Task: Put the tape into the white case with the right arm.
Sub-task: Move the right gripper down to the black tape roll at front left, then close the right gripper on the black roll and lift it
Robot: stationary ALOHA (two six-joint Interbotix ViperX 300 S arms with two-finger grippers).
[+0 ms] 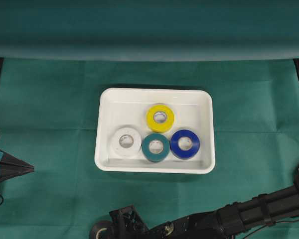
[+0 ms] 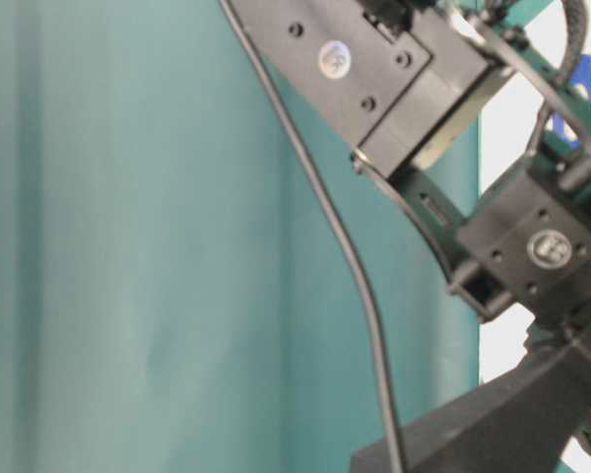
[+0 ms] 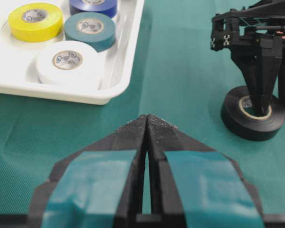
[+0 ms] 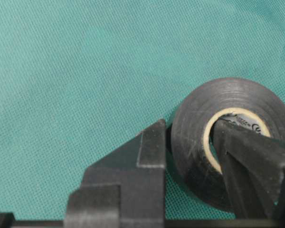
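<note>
The right gripper (image 4: 190, 142) is clamped on the black tape roll's (image 4: 228, 142) wall on the cloth; next, lift toward the white case (image 1: 154, 94).

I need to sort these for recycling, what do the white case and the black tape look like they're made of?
The white case looks like glossy moulded plastic: shiny highlights, rounded corners, raised rim. The black tape looks like vinyl electrical tape with a slight sheen and fine wound layers on its edge; its pale printed core is probably cardboard, though I can't be sure.
</note>
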